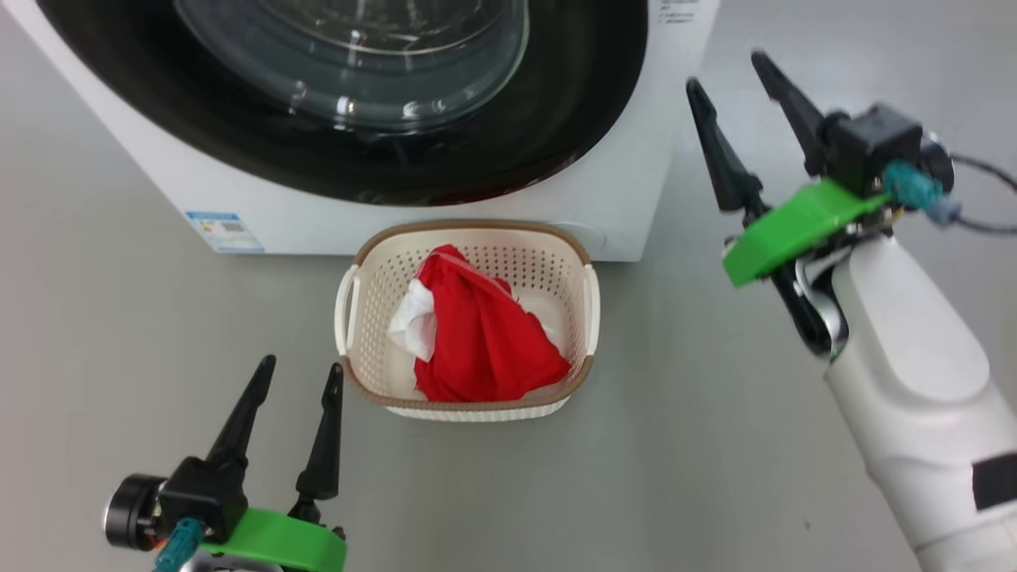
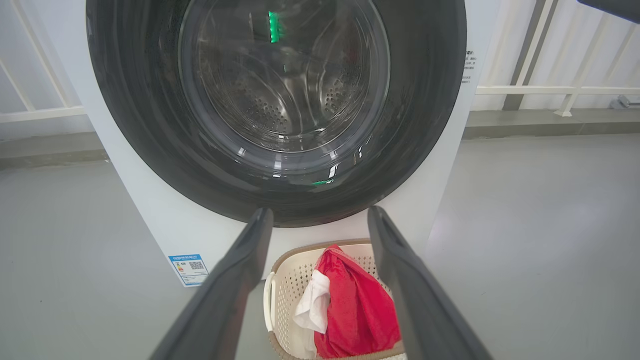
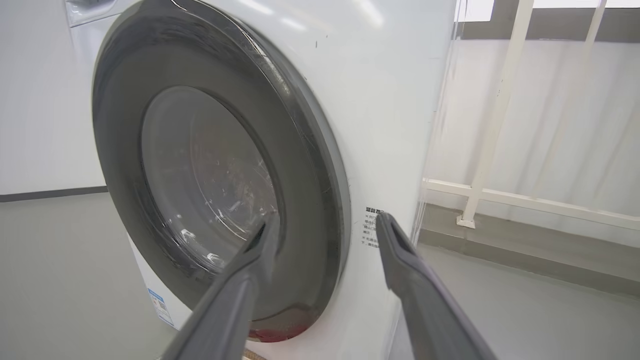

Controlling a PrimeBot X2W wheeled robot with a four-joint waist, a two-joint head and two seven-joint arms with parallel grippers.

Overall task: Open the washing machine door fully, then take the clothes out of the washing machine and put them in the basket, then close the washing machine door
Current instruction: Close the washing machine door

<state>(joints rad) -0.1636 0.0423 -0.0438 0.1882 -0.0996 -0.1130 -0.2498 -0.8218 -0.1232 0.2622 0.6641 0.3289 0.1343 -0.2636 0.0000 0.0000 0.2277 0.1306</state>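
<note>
Seemingly the stiff, slick door [image 1: 556, 119] sits shut on the washer [image 1: 628, 199], best pressed at its rim, the basket [image 1: 477, 229] of soft, light clothes [image 1: 485, 342] just before the washer, left and right jaws both gaping empty.

The washing machine door [image 1: 556, 119] is cut off at 12 o'clock, and red cloth [image 1: 485, 342] hides the bottom of the basket [image 1: 532, 262].

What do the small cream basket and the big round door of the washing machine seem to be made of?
Cream perforated basket with brown rim: probably moulded plastic, matt; regular holes. Round washing machine door: glossy black rim, likely plastic, mirrors light; clear centre looks like glass.
</note>
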